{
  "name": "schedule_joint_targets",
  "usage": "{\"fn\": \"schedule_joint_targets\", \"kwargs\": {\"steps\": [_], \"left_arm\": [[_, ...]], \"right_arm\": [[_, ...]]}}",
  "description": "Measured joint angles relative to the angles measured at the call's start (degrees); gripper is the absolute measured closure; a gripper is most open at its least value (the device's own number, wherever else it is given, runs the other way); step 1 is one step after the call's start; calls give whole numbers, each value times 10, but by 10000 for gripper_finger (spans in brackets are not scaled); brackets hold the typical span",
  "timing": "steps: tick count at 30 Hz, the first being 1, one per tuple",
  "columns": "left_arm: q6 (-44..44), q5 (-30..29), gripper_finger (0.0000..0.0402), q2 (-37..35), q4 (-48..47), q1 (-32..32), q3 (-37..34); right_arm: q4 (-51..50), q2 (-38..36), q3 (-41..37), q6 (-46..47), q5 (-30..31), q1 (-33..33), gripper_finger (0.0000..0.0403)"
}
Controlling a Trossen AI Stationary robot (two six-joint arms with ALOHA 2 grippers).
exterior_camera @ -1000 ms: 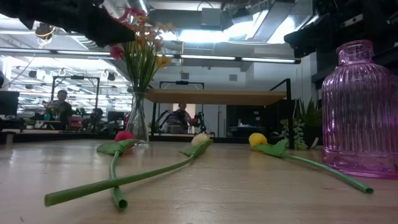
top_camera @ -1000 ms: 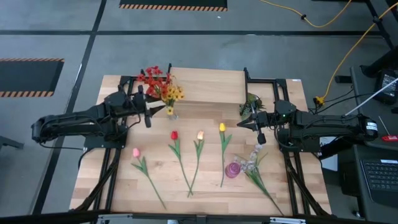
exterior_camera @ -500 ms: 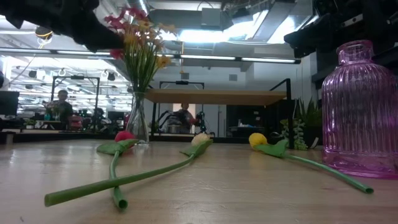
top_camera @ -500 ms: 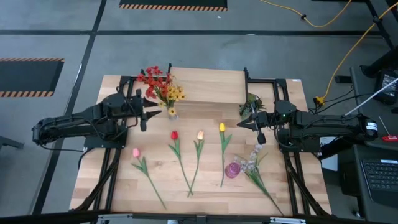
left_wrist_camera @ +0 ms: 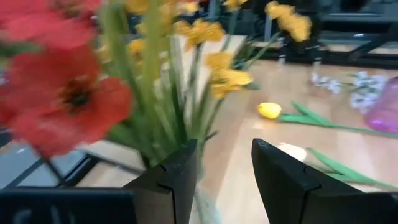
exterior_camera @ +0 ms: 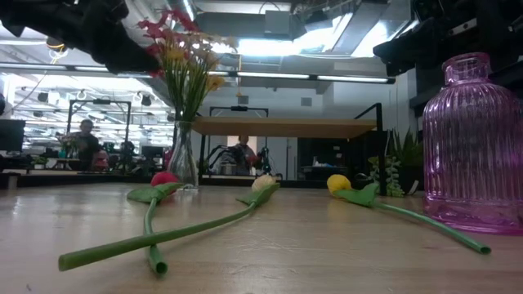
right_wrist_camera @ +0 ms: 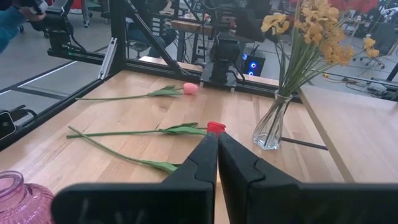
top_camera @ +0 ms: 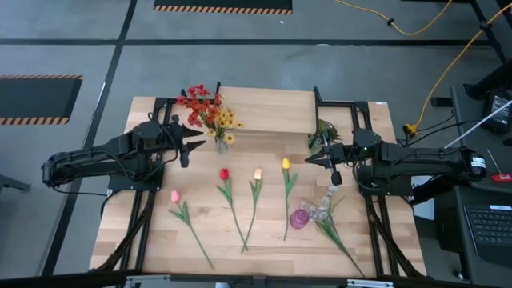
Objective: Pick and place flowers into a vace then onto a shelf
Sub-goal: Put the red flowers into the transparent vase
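The shelf (top_camera: pixel 266 110) top is left bare; its front left corner is blocked by the flower vase (top_camera: pixel 222 145).

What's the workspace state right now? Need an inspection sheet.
Surface: wooden table, dry.
Job's things: red and yellow sprays in clear vase beside shelf; pink, red, orange, yellow tulips and white spray lying flat; pink vase empty.
Clutter: green sprig by shelf.
Grippers: left gripper open beside the clear vase; right gripper shut, waiting above table.
Cables: yellow cable on floor.
Surroundings: people beyond the table.
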Motion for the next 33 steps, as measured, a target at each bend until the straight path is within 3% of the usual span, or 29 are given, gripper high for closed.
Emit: {"fn": "schedule_joint_targets", "kwargs": {"steps": [6, 12, 16, 33], "left_arm": [[-1, -9, 256, 0, -4, 0, 0], [-11, -77, 256, 3, -1, 0, 0], [-32, -87, 254, 16, 1, 0, 0], [-31, -105, 187, 109, 104, 18, 0]], "right_arm": [[0, 0, 0, 0, 0, 0, 385], [0, 0, 0, 0, 0, 0, 385], [0, 0, 0, 0, 0, 0, 385], [0, 0, 0, 0, 0, 0, 385]]}}
